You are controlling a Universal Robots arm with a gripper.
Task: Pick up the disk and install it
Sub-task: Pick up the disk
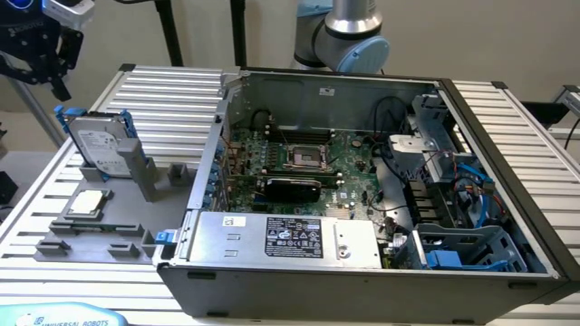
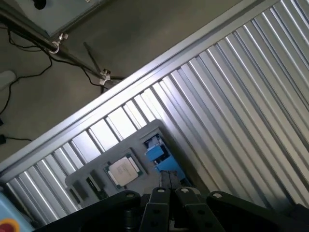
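The disk [image 1: 98,148], silver-grey with a white label and blue rails, stands upright in a grey holder [image 1: 136,180] on the ribbed table at the exterior view's left. My black gripper [image 1: 56,81] hangs in the air above it, close to it but not touching. In the wrist view the gripper [image 2: 170,178] has its two fingers pressed together, shut on nothing, and the disk's blue top edge [image 2: 155,152] lies just beyond their tips. The open computer case [image 1: 363,197] fills the middle and the exterior view's right.
A small square silver CPU chip [image 1: 86,202] [image 2: 123,170] sits in the grey holder beside the disk. Inside the case are the motherboard [image 1: 299,159], a silver power supply box [image 1: 285,238] with a black label, and blue-tabbed drive bays [image 1: 453,255]. A ribbed table surface [image 2: 231,96] surrounds the holder.
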